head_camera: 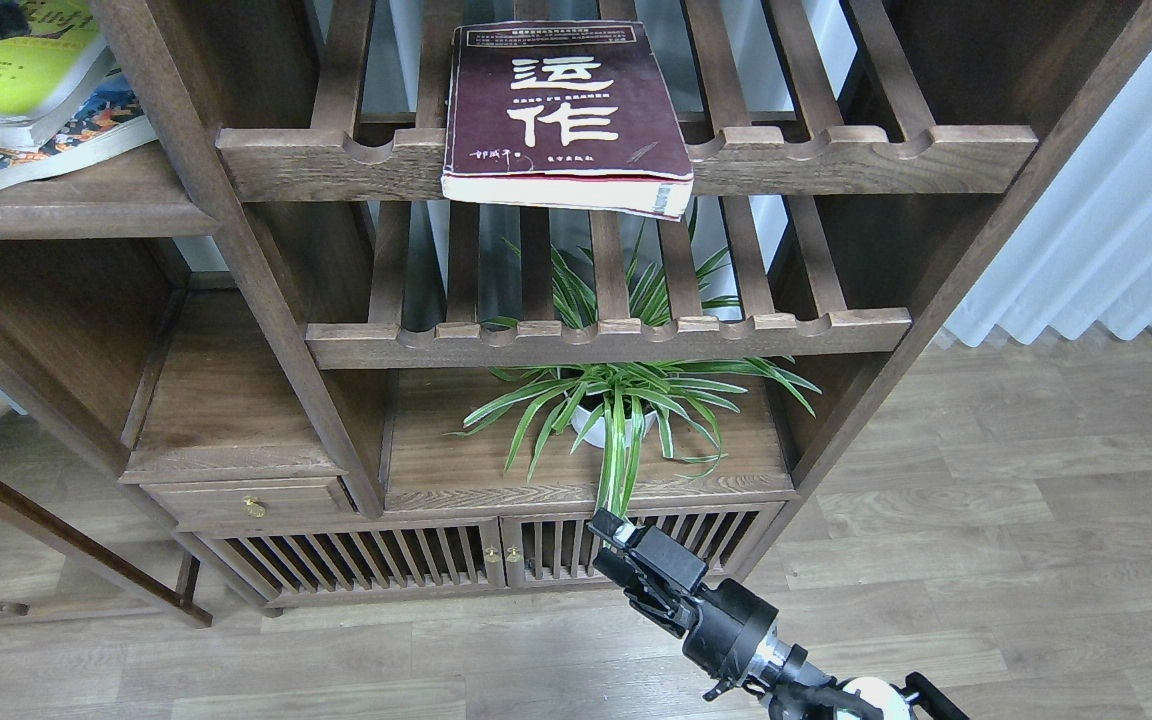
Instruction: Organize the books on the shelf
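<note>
nearest, i'm holding my black right gripper [608,545] low, fingers seemingly together and empty, well below the thick maroon paperback [566,115] awaiting pickup from the slatted rack [836,155].

Three books: one maroon book [566,110], one yellow-green book [16,70], one blue-pictured book [66,135]; one potted plant [626,400].

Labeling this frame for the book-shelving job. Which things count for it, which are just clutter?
Job:
- maroon book, lying on the slatted rack
- yellow-green book, stacked on the smaller book
- solid shelf under that stack
- right gripper, low and holding nothing

Clutter:
- potted plant
- small drawer
- slatted cabinet doors
- curtain
</note>
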You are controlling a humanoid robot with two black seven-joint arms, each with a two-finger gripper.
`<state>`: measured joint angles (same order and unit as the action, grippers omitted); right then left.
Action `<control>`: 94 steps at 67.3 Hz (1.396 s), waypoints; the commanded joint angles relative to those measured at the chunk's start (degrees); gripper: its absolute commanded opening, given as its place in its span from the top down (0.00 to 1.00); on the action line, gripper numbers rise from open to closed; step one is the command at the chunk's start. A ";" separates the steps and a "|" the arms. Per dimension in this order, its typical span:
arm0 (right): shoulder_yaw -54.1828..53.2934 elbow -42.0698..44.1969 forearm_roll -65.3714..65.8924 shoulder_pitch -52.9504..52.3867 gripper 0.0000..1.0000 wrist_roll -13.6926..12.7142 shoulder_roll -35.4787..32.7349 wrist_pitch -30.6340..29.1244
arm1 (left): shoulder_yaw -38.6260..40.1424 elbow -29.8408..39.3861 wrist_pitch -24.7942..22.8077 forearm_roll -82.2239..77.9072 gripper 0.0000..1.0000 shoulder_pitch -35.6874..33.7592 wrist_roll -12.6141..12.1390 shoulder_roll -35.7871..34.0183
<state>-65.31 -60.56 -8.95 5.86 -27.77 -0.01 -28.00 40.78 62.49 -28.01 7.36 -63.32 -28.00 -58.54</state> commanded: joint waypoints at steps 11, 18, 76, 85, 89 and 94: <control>-0.08 0.09 -0.10 0.20 0.01 0.00 0.01 0.00 | -1.23 7.56 0.01 0.20 0.01 0.12 0.00 -8.34; -0.08 0.09 -0.10 0.29 0.01 0.00 0.01 0.00 | -1.58 9.76 0.01 0.46 0.01 0.21 0.00 -12.91; -0.60 -2.28 -2.03 0.73 0.01 3.86 0.01 0.00 | -56.77 11.25 0.01 19.00 0.01 0.83 6.56 -28.30; -0.60 -6.14 -2.03 0.55 0.01 5.62 0.01 0.00 | -66.00 10.46 0.01 30.34 0.01 2.06 10.25 -21.97; -0.60 -7.64 -2.03 0.38 0.01 5.62 0.01 0.00 | -66.53 9.94 0.01 33.94 0.01 4.16 12.09 -19.51; -0.60 -9.66 -2.12 0.11 0.01 5.71 0.01 0.00 | -66.36 8.09 0.01 37.81 0.01 8.55 14.46 -13.55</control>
<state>-65.96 -67.47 -10.99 6.30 -22.24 0.00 -28.00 -24.97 72.58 -27.99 39.33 -59.83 -16.77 -79.16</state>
